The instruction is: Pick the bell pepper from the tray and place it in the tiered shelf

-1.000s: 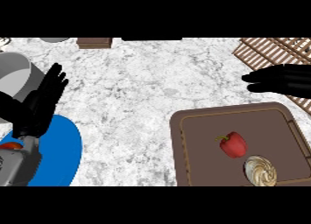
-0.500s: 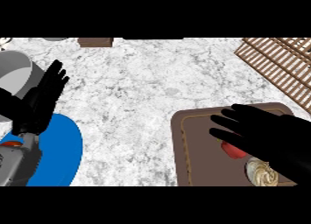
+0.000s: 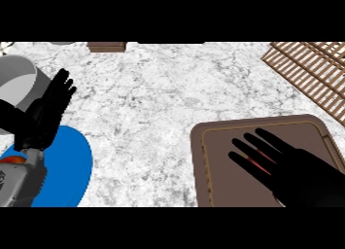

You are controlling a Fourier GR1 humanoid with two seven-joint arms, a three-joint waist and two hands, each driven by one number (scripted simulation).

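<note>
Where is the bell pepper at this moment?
In the head view it lies on the tray at lower right, mostly hidden under the right hand; only red slivers of the pepper show.

Grey-white marble counter [image 3: 167, 97], blue plate [image 3: 67, 170] at left, grey pot [image 3: 13, 82]

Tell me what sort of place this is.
Most likely a kitchen counter: a marble-patterned top, a grey pot at the left, a brown tray under the right robot hand, and a wooden slatted shelf at the far right.
</note>
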